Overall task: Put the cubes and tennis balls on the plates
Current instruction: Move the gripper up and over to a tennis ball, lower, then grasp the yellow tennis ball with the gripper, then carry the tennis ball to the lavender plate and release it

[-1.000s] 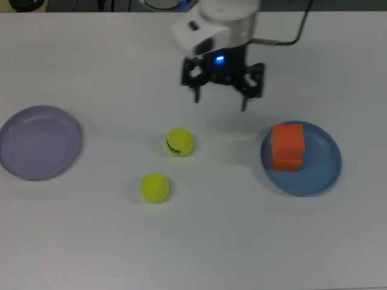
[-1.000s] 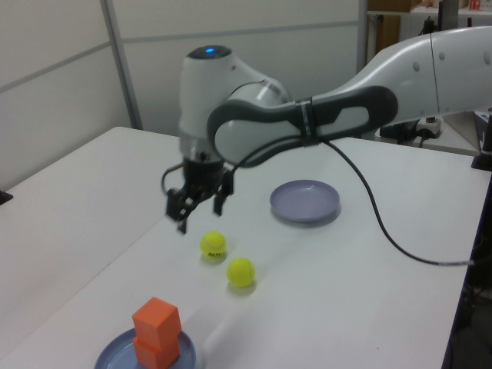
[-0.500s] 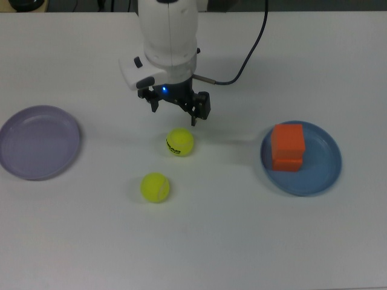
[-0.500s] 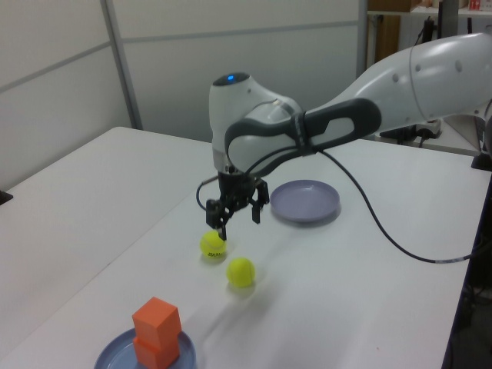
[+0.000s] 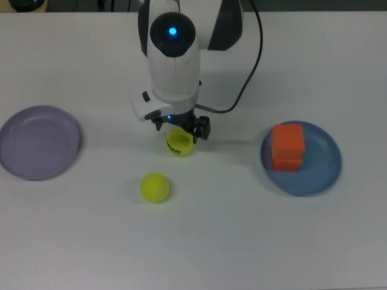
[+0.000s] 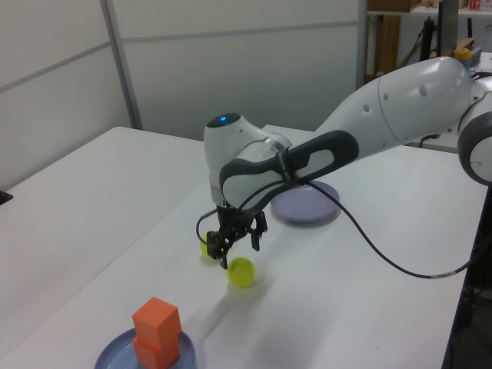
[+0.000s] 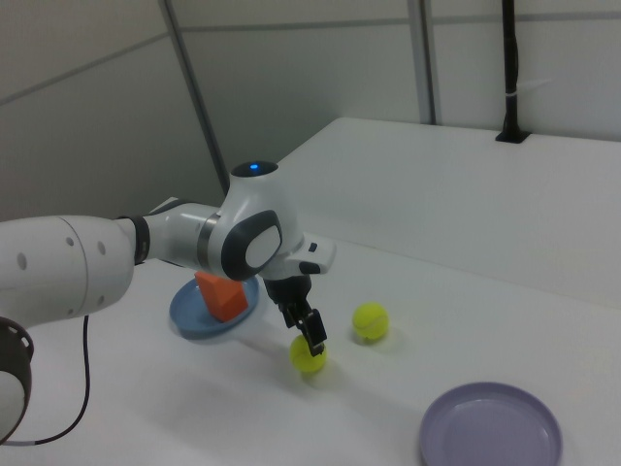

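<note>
Tennis ball [image 5: 179, 144] at table centre, gripper [image 5: 181, 127] straddling it, fingers spread, not closed. Second ball [image 5: 155, 187] at its 7 o'clock in the top view. Stacked cubes [image 5: 287, 147] on blue plate [image 5: 325, 171] at 3; lavender plate [image 5: 39, 142] at 9.

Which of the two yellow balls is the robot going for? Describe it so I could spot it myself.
Start at the white table, between the lavender plate and the blue plate. The target tennis ball lies right under the gripper. Like the other tennis ball lying in the open, it carries black lettering.
</note>
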`<action>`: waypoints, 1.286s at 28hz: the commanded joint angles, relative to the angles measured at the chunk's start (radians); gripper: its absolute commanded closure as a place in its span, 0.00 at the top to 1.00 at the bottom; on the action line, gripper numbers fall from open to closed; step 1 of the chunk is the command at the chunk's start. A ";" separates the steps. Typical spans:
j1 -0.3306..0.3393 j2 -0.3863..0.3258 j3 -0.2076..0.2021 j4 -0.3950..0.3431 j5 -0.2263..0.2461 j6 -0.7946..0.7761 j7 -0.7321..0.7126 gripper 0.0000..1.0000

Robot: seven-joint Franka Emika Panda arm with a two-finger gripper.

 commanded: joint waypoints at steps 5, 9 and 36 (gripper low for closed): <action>0.009 0.023 -0.004 -0.027 0.020 0.041 -0.023 1.00; 0.008 0.037 -0.006 -0.029 0.014 0.050 -0.025 0.93; -0.132 -0.040 -0.220 0.023 0.065 -0.004 -0.180 0.00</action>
